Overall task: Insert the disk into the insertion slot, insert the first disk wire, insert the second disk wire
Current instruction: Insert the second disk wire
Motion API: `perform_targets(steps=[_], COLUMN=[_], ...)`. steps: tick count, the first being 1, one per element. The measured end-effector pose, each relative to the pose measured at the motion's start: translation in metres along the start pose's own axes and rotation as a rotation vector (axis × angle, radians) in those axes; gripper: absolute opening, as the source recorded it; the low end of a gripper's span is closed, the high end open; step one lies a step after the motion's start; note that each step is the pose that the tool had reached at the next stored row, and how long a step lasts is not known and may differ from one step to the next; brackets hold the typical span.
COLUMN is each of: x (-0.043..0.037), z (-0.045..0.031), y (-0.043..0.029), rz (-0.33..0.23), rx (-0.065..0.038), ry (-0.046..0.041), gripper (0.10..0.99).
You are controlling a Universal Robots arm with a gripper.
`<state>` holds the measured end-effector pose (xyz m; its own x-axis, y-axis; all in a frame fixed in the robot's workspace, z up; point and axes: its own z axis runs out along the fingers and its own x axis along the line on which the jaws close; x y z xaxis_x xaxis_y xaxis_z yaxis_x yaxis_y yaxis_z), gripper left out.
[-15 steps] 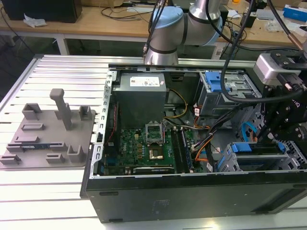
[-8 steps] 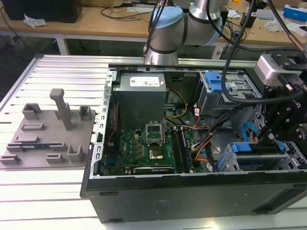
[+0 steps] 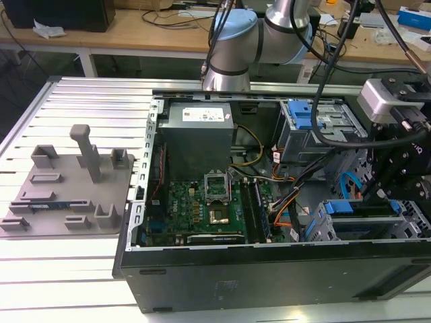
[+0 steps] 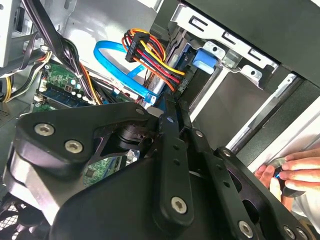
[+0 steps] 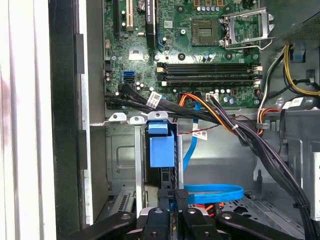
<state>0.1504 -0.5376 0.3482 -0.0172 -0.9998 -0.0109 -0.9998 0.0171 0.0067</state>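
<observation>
The disk's blue carrier (image 5: 161, 147) (image 4: 205, 60) sits inside the insertion slot (image 5: 122, 150), a grey drive cage at the case's near right corner (image 3: 322, 225) in the exterior view. My gripper (image 5: 175, 196) (image 4: 170, 107) hangs right at the cage's mouth, its black fingers pressed together on the end of a flat blue disk wire (image 5: 215, 192) (image 4: 112, 55). A bundle of red, yellow and black wires (image 4: 150, 55) runs to the disk's end beside it. The disk's silver body is hidden by the cage.
The open case holds a green motherboard (image 3: 202, 202), a grey power supply (image 3: 199, 124) and a second cage with a blue latch (image 3: 303, 118). Black cable bundles (image 5: 250, 135) cross beside the cage. A person's hand (image 4: 292, 170) is outside the case wall. A grey fixture plate (image 3: 67, 188) lies on the exterior view's left.
</observation>
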Motion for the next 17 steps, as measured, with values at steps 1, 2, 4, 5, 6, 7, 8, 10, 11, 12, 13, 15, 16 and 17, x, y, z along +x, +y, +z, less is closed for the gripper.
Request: perform_targets(steps=[1,2,4,5,6,7,8,10,11,12,13,15,16,17], x=[0.0000,0.0000,0.0000,0.0000,0.0000,0.0000,0.0000,0.0000,0.0000,0.0000,0.0000,0.0000,0.0001,0.0000], z=[0.0002,0.0003,0.0007,0.0009,0.0015,0.0021,0.0027,0.0033,0.0037,0.0041,0.0045,0.0054,0.0055,0.0060], y=[0.0000,-0.0001,-0.0005,-0.0005,-0.0006,-0.0007,-0.0007,-0.0007,-0.0007,-0.0007,-0.0007,-0.0007,-0.0007,-0.0007], rz=[0.000,0.000,0.000,0.000,0.000,0.000,0.000,0.000,-0.001,-0.001,-0.001,-0.001,-0.002,-0.002], rx=[0.000,0.000,0.000,0.000,0.000,0.000,0.000,0.000,0.000,0.000,0.000,0.000,0.000,0.000], ry=[0.0000,0.0000,-0.0001,-0.0001,-0.0002,-0.0001,-0.0001,0.0000,0.0001,0.0002,0.0003,-0.0005,0.0000,0.0000], gripper=[0.161,0.161,0.161,0.161,0.161,0.161,0.161,0.161,0.161,0.161,0.161,0.161,0.161,0.161])
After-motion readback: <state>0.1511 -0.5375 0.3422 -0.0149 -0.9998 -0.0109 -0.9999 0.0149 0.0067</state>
